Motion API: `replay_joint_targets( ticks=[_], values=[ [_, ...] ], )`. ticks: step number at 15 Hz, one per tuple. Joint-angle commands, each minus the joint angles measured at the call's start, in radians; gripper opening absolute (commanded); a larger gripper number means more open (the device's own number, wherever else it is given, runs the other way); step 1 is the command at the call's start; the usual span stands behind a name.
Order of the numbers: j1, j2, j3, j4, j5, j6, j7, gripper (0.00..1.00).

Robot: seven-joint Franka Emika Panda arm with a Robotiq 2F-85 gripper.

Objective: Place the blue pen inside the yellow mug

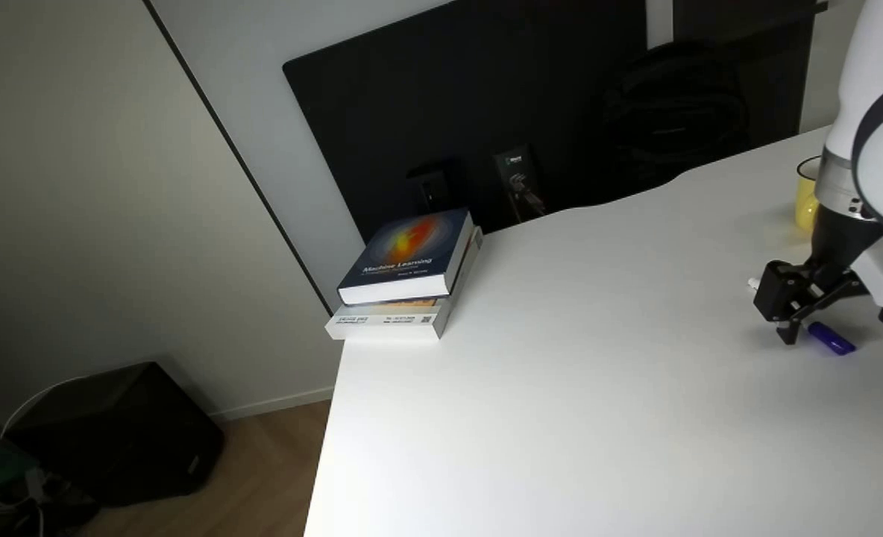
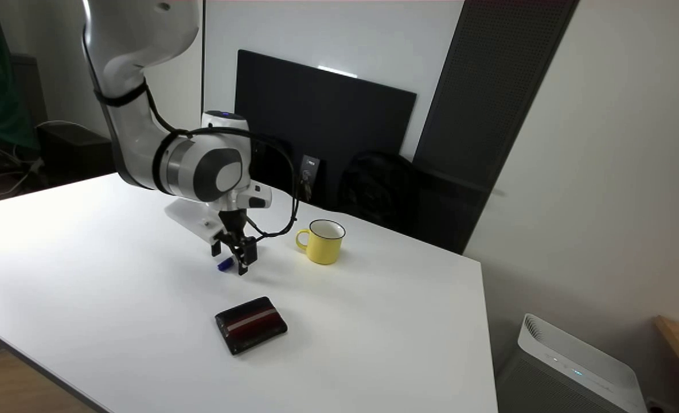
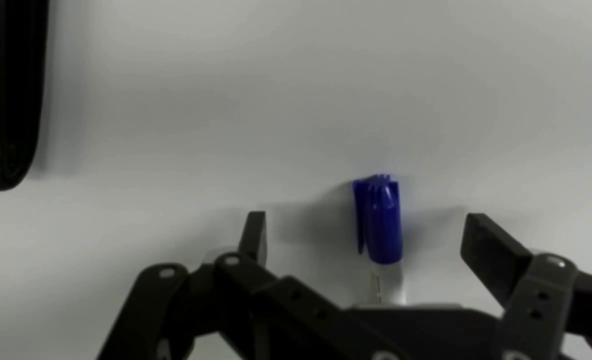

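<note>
The blue pen lies flat on the white table, and its dark blue cap shows in both exterior views (image 1: 831, 339) (image 2: 225, 264). In the wrist view the cap (image 3: 384, 222) lies between the two fingers, and part of the white barrel is hidden under the gripper body. My gripper (image 3: 368, 237) is open, low over the pen, with a gap on each side of the cap. It also shows in both exterior views (image 1: 841, 326) (image 2: 229, 260). The yellow mug (image 2: 323, 249) stands upright a short way from the gripper; in an exterior view the arm partly hides it (image 1: 806, 200).
A dark wallet-like case with red and grey stripes (image 2: 251, 324) lies on the table near the gripper; a black edge (image 3: 6, 100) shows in the wrist view. Stacked books (image 1: 408, 261) sit at a table corner. A black cable (image 2: 285, 223) loops beside the gripper.
</note>
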Motion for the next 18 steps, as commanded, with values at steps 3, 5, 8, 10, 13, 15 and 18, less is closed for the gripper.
replay_joint_targets(
  ticks=[3, 5, 8, 10, 13, 15, 18],
  values=[
    [-0.009, 0.003, 0.015, -0.001, 0.017, -0.009, -0.017, 0.71],
    [-0.006, 0.004, 0.013, -0.002, 0.014, -0.011, -0.018, 0.62],
    [-0.007, -0.003, 0.012, -0.005, 0.012, -0.014, -0.021, 0.41],
    [-0.009, -0.010, 0.013, -0.006, 0.012, -0.020, -0.025, 0.28],
    [-0.019, -0.019, 0.020, -0.004, 0.016, -0.072, -0.035, 0.08],
    [-0.021, -0.040, 0.018, -0.009, 0.012, -0.114, -0.039, 0.03],
    [-0.041, -0.085, 0.023, -0.021, 0.008, -0.193, -0.061, 0.05]
  ],
)
